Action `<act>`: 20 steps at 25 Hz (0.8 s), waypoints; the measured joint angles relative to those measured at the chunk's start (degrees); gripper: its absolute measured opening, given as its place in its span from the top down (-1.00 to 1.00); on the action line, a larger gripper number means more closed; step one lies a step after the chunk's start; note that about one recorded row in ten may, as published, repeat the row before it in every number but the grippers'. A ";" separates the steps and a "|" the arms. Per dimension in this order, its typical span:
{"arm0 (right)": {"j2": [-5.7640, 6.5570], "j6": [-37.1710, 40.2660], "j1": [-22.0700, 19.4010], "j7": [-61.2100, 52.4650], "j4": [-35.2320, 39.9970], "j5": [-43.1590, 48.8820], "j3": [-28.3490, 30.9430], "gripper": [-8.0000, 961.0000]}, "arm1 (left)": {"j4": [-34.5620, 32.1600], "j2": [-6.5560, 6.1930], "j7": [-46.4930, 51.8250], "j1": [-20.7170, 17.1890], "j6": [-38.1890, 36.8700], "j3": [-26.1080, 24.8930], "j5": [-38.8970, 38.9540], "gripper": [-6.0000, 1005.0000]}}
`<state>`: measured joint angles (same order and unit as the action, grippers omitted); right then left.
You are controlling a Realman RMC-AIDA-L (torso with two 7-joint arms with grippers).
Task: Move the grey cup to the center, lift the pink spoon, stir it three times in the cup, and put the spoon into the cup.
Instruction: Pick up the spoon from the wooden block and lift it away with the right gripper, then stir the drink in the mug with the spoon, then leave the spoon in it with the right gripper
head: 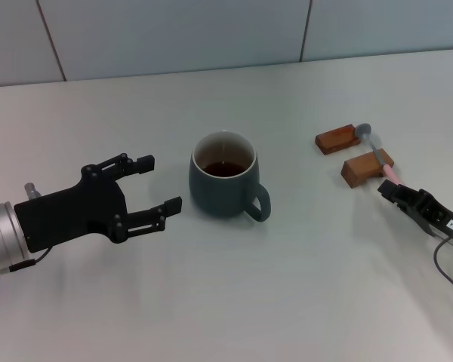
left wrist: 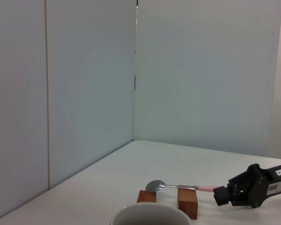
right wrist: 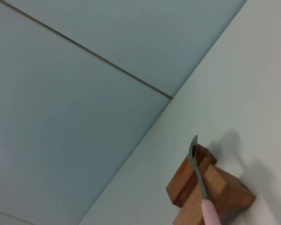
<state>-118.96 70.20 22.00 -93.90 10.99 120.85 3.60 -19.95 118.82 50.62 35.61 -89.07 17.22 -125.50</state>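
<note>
The grey cup (head: 223,181) stands upright mid-table, its handle toward the front right and its inside bottom dark; its pale rim (left wrist: 150,213) shows in the left wrist view. My left gripper (head: 161,182) hangs open just left of the cup, not touching it. The pink spoon (head: 390,173) lies across two wooden blocks at the right, silver bowl toward the back. My right gripper (head: 389,188) is at the tip of the pink handle; whether it holds the handle I cannot tell. The left wrist view also shows the spoon (left wrist: 178,187) meeting that gripper (left wrist: 220,195). The right wrist view shows the spoon (right wrist: 199,180) on its blocks.
Two brown wooden blocks (head: 335,139) (head: 366,169) carry the spoon at the right. The white table (head: 287,302) runs back to a pale panelled wall (head: 174,38). A cable hangs off the right arm near the right edge.
</note>
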 joint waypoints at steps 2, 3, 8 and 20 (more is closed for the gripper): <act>-0.01 0.84 -0.13 0.59 0.09 -0.03 0.04 0.73 | 0.00 0.00 0.00 -0.01 0.00 0.00 -0.05 -0.67; -0.02 1.81 -0.22 1.16 0.21 -0.06 0.09 0.73 | 0.00 0.00 0.00 -0.01 0.00 0.00 -0.05 -0.67; -0.08 8.11 -0.44 2.75 3.02 -0.18 -0.09 0.73 | 0.00 0.00 0.00 -0.02 -0.02 0.00 -0.19 -0.67; -0.16 16.43 0.74 -14.17 27.72 0.20 -17.41 0.74 | 0.00 -0.08 0.09 0.00 -0.17 0.00 -0.16 -0.67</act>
<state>-119.13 86.63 22.74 -108.07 38.71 121.05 -13.81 -19.95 118.75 50.71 35.61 -89.24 17.23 -125.66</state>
